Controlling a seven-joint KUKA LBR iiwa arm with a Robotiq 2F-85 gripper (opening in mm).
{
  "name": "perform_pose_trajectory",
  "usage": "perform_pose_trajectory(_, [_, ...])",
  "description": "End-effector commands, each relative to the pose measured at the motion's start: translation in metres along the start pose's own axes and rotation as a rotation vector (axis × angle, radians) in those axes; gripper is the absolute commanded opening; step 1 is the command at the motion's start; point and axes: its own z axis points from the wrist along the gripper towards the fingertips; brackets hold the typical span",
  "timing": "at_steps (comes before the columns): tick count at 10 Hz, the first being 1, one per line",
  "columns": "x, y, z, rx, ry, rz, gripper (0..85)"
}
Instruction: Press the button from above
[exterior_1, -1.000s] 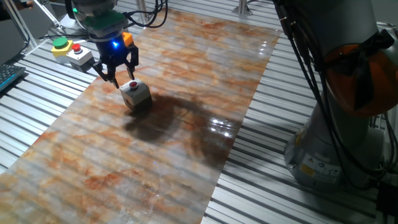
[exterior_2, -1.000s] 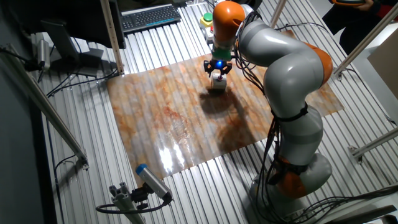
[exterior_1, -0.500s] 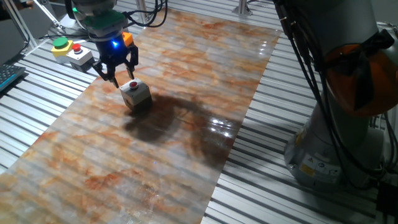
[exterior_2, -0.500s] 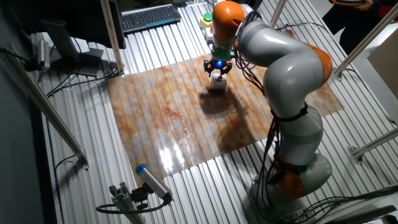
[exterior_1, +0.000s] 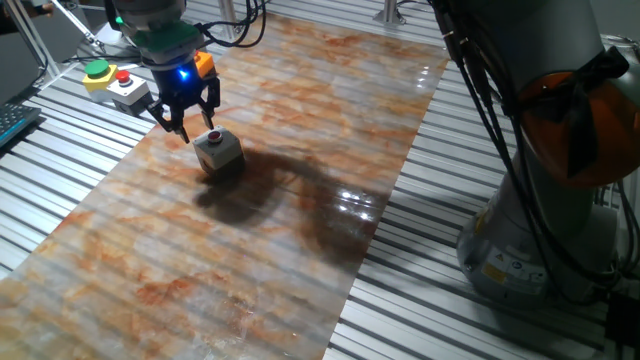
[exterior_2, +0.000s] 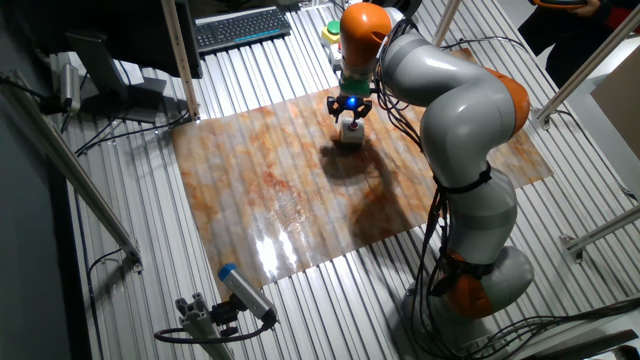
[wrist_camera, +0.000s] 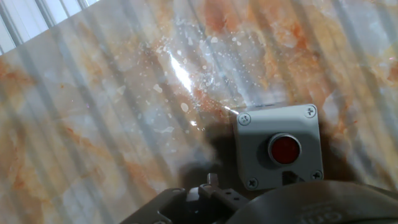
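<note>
A: Pincer (exterior_1: 186, 124) sits just above the small grey box (exterior_1: 219, 152), a little to the far-left side of it in one fixed view, with a blue light lit on the hand. In that view two dark fingers (exterior_1: 211, 97) spread apart with a clear gap between the tips, so I log it as released, nothing held.

B: Agreed. Where is the red button (exterior_1: 214, 136)?

A: On top of the grey box, facing up. The box stands on the marbled orange-and-white mat (exterior_1: 300, 110), toward its far-left part in that view. No finger touches the button as far as I can see.

B: The other fixed view?

A: Same layout from higher up: pincer (exterior_2: 350, 110) over the box (exterior_2: 350, 133), near the far edge of the mat (exterior_2: 280, 180). The grey-and-orange arm (exterior_2: 450, 90) arches over the mat from its base on the ribbed metal table (exterior_2: 150, 290). Too small there to judge contact.

B: Hand view?

A: The button (wrist_camera: 284, 149) shows round and red in the middle of the box's light lid (wrist_camera: 255, 134), with a screw at each corner. The box lies low and right in that view, partly under the hand's dark body. Fingertips show at the bottom edge here.

B: Other items?

A: A yellow box with a green button (exterior_1: 97, 69) and a pale box with a red button (exterior_1: 123, 77) sit off the mat, behind the pincer. A keyboard (exterior_2: 243, 26) lies farther back.
</note>
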Motion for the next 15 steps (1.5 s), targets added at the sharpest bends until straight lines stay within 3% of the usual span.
perform_pose_trajectory(1, [-0.001, 0.0, 0.001, 0.0, 0.0, 0.0, 51.0])
perform_pose_trajectory(7, [-0.013, -0.012, 0.013, -0.007, 0.003, -0.026, 51.0])
perform_pose_trajectory(15, [-0.017, -0.01, 0.029, -0.022, 0.005, -0.027, 51.0])
